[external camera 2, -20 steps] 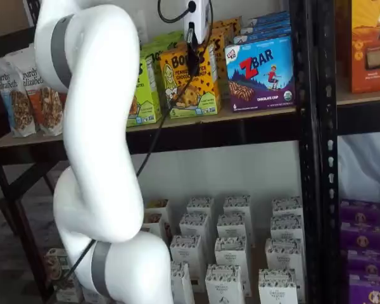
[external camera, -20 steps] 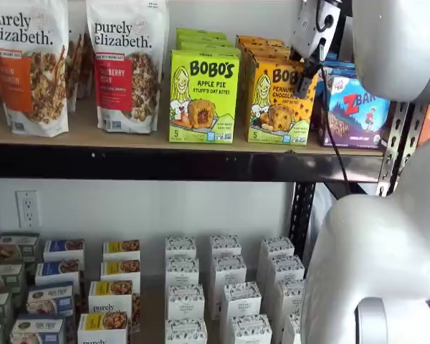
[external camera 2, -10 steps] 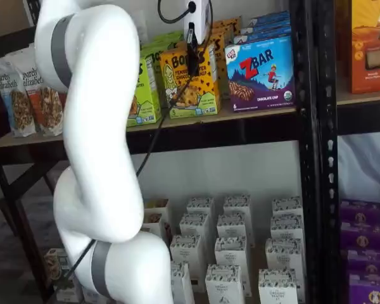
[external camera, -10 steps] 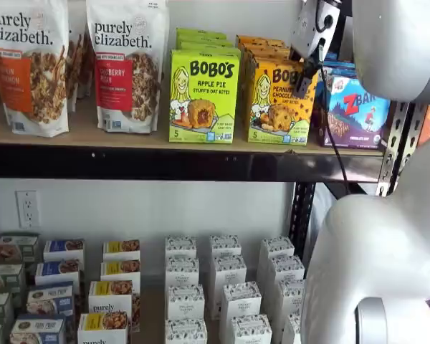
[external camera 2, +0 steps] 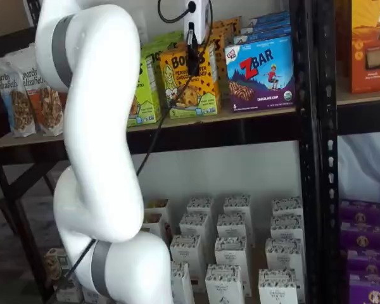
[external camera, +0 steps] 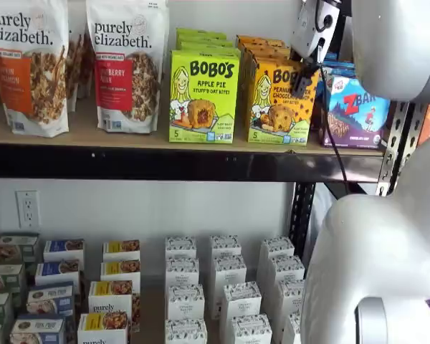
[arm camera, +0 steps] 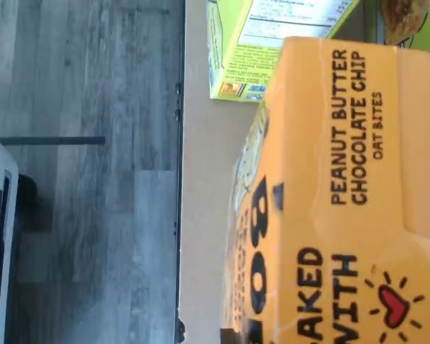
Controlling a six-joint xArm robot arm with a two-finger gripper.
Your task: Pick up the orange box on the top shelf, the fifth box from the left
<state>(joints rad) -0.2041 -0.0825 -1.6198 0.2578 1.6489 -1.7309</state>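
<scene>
The top shelf holds the orange box, standing beside a green box. The jaws reach down at the orange box's top right corner. I cannot tell if they hold it.

orange box: "peanut butter chocolate chip oat bites"; green carton: "bobo's apple pie"; blue box: "zbar".

The gripper hangs over the orange box on the top shelf, beside a blue ZBar box.
</scene>
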